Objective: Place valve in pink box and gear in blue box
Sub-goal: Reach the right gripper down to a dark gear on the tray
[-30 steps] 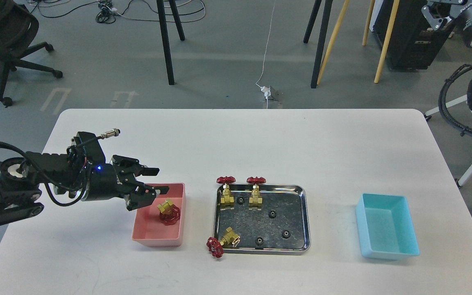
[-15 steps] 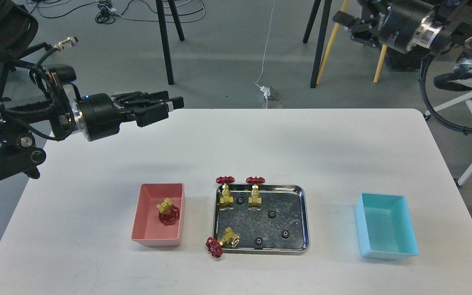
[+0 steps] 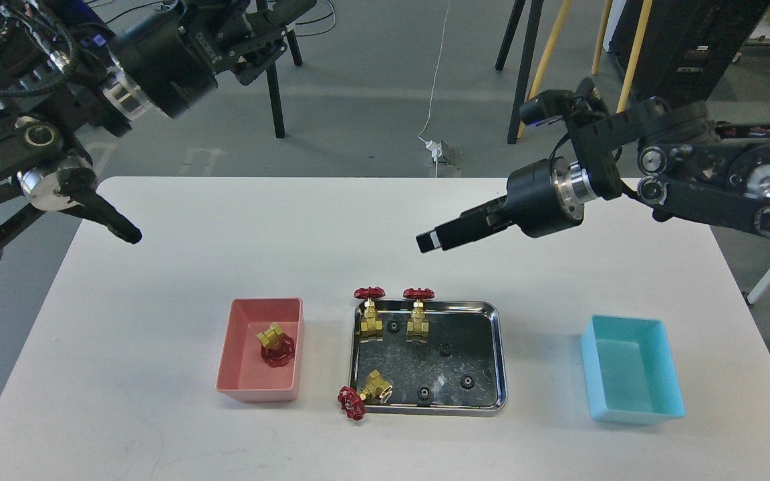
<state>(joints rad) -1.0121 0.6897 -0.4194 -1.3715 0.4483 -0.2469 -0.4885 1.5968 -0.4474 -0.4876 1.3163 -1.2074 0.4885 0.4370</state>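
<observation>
One valve [image 3: 275, 346] lies on its side in the pink box [image 3: 257, 393]. Two valves [image 3: 368, 314] [image 3: 418, 314] lie at the back left of the steel tray [image 3: 500, 347]. A third valve [image 3: 366, 393] lies over the tray's front-left rim, its handwheel off the tray. Several black gears lie in the tray, one [image 3: 445, 349] near the middle. The blue box [image 3: 635, 417] at the right holds nothing. My left gripper [image 3: 288, 23] is raised high at the back left, fingers apart, holding nothing. My right gripper [image 3: 428, 240] hovers above and behind the tray, seen side-on as one dark bar.
The white table [image 3: 224, 227] carries the pink box, the tray and the blue box in a row near its front edge. Chair and easel legs stand on the floor behind the table.
My left gripper has let go of the valve in the pink box and risen up and back. My right arm has swung in from the upper right to above the tray.
</observation>
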